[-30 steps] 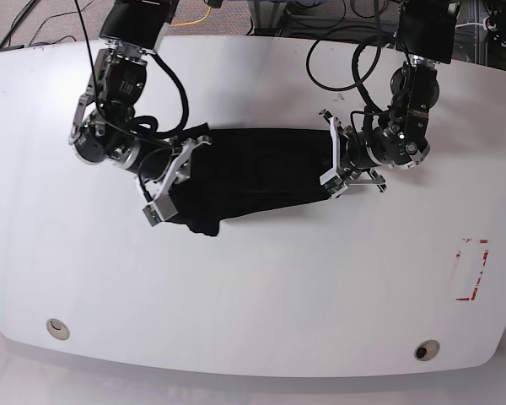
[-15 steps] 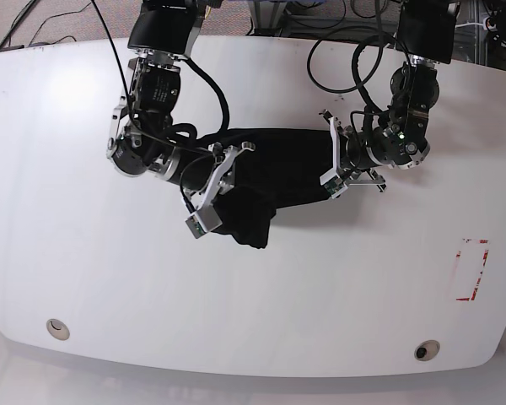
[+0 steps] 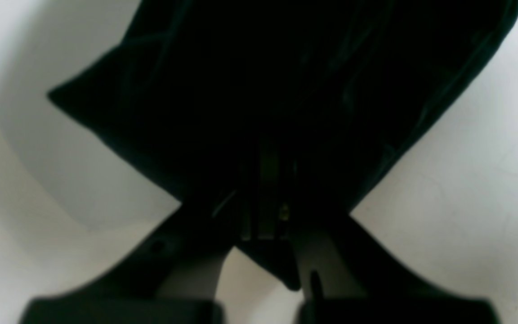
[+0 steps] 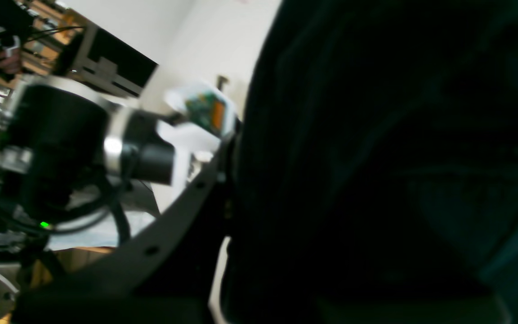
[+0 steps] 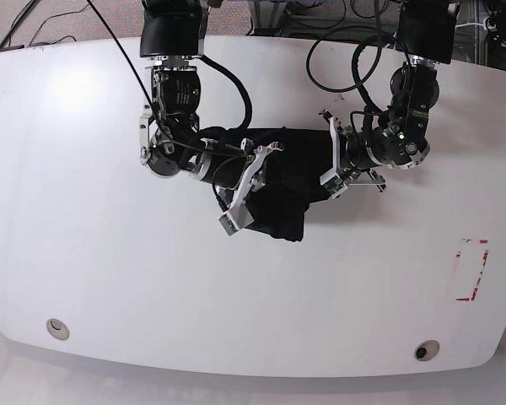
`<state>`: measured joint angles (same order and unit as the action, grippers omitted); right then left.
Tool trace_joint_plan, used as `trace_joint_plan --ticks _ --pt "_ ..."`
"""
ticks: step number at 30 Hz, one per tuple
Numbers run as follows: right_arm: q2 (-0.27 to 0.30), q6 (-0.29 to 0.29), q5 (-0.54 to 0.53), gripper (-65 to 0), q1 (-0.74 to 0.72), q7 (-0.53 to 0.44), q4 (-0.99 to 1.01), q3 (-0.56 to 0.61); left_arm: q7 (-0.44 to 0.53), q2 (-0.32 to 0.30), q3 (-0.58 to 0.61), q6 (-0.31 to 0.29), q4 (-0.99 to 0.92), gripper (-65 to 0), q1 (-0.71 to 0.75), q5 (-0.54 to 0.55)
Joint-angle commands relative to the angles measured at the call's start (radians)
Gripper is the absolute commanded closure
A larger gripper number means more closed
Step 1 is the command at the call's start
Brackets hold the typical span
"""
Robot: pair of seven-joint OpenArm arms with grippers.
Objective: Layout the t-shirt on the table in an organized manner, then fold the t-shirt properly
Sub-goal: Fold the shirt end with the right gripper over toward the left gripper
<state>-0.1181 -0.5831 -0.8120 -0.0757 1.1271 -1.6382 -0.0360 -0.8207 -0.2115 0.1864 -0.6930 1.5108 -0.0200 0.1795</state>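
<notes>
Between two closed grippers, right [image 5: 255, 181] has carried its clamped end of the t-shirt [image 5: 291, 173] toward left [image 5: 331, 160], which pins the other end, halving its length.

Beyond the far edge of the glossy white tabletop [image 5: 110, 278], which catches a soft glare near its upper left, lie a grey floor [image 5: 59, 21] strewn with black cables [image 5: 21, 25], a yellow cable [image 5: 204, 17], and metal framing [image 5: 493, 29].
</notes>
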Motion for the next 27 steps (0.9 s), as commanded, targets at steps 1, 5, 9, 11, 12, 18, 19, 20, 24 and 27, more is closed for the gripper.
trace_joint_plan --ticks 1,5,9,11,12,18,19,20,24,27 --pt "-0.004 -0.005 -0.028 0.0 -0.019 -0.023 0.014 0.002 -0.050 -0.004 0.005 -0.005 -0.002 0.0 0.001 -0.025" --pt "-0.005 -0.005 -0.028 0.0 -0.026 -0.051 0.059 0.002 -0.050 -0.004 0.005 -0.005 -0.002 0.0 0.001 -0.025" --pt "-0.005 -0.005 -0.028 0.0 -0.032 -0.063 0.103 0.003 -0.050 -0.004 0.003 -0.005 0.000 0.0 0.001 -0.025" --pt "-0.005 -0.005 -0.028 -0.2 -0.032 -0.065 0.117 0.003 -0.050 -0.003 0.003 -0.005 0.006 0.0 0.001 -0.024" --pt "-0.005 -0.005 -0.028 -0.2 -0.034 -0.065 0.120 0.003 -0.050 -0.003 0.003 -0.005 0.012 0.0 0.001 -0.024" --pt "-0.005 -0.004 -0.027 -5.2 -0.054 -0.065 0.132 0.015 -0.050 -0.003 0.003 -0.005 0.046 0.0 0.001 -0.024" --pt "-0.005 -0.004 -0.027 -7.5 -0.055 -0.065 0.140 0.021 -0.050 -0.003 0.003 -0.005 0.047 0.0 0.001 -0.024" --pt "-0.005 -0.001 -0.027 -12.8 -0.072 -0.065 0.155 0.032 -0.050 -0.003 0.003 -0.005 0.049 0.0 0.001 -0.024" --pt "-0.005 0.047 -0.027 -28.9 -0.094 -0.065 0.195 0.058 -0.050 -0.003 0.000 -0.005 0.049 0.0 0.001 -0.024" --pt "-0.005 0.093 -0.028 -40.3 -0.098 -0.065 0.203 0.077 -0.050 -0.003 0.000 -0.005 0.050 0.0 0.001 -0.024"
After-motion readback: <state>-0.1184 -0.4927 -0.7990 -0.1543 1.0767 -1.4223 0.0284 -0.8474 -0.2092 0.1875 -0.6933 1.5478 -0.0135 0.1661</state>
